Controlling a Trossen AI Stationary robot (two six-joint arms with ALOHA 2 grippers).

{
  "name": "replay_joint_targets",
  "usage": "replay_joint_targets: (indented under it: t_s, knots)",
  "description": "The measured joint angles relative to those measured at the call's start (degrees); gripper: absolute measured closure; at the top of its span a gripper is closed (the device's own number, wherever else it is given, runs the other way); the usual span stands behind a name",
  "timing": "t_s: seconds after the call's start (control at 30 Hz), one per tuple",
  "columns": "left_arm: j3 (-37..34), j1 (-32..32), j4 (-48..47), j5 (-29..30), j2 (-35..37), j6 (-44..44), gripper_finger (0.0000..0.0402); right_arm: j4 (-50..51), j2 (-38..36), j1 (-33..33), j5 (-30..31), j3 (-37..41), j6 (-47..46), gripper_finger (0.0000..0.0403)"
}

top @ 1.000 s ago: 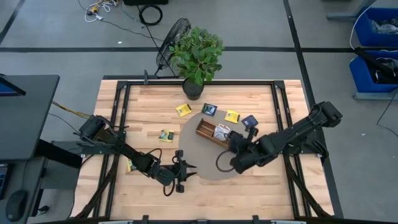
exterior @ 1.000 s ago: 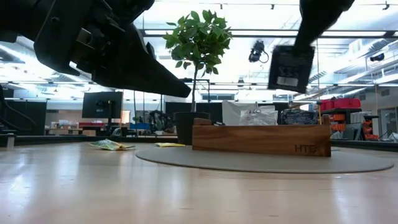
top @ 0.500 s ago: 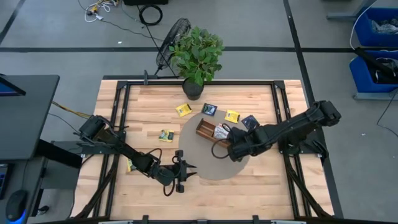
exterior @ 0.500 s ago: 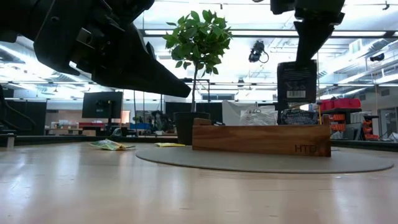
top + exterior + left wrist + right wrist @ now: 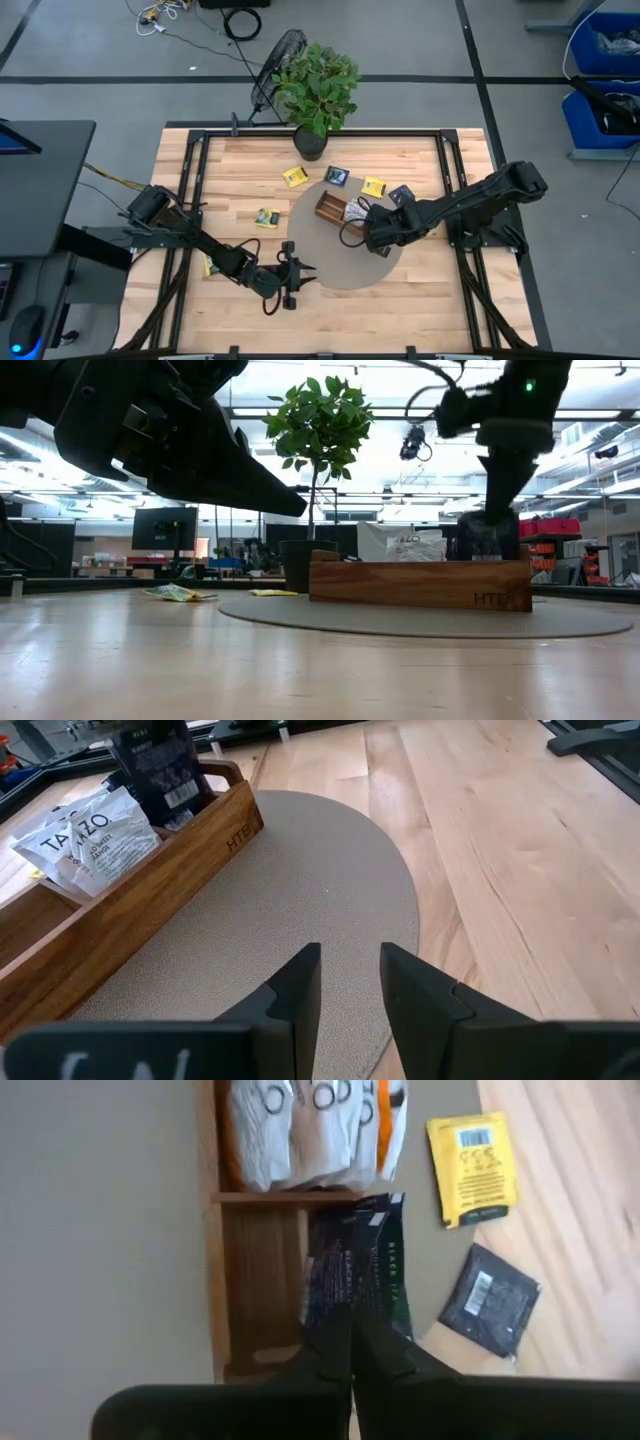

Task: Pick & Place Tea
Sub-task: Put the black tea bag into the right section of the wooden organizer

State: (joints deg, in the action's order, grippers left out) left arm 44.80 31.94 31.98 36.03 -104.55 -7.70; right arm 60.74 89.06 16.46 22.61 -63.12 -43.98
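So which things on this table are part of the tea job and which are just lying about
Part of the job:
- dark blue tea packet, held by the right gripper at the wooden box
- white tea packets in the box
- loose yellow packet, dark packet, green packet

Lying about:
- potted plant
- round mat
- left gripper, waiting, empty

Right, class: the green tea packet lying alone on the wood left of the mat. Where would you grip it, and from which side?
Pinch one edge of the green packet, coming straight down from above. It lies flat on the table, clear of the mat, so probably only its slightly lifted, crumpled rim offers a hold.
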Motion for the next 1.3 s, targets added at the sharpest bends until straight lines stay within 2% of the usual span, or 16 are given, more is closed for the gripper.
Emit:
replay_joint_targets:
  t_s: [0.3,0.57,1.03,1.3]
  knots:
    - [0.0,-0.28,0.01,0.0,0.0,-0.33,0.0291,-7.92,0.0,-1.34,-1.06,5.61,2.69,0.0403]
    - [0.0,-0.28,0.01,-0.02,0.0,-0.4,0.0291,-8.43,-0.02,-1.39,1.47,6.55,2.7,0.0399]
    - [0.0,-0.28,0.01,-0.02,0.0,-0.57,0.0291,-2.48,0.02,-1.43,9.99,6.59,0.94,0.0319]
    - [0.0,-0.28,0.01,-0.02,0.0,-0.59,0.0291,-6.8,0.02,-0.84,5.57,6.59,2.51,0.0279]
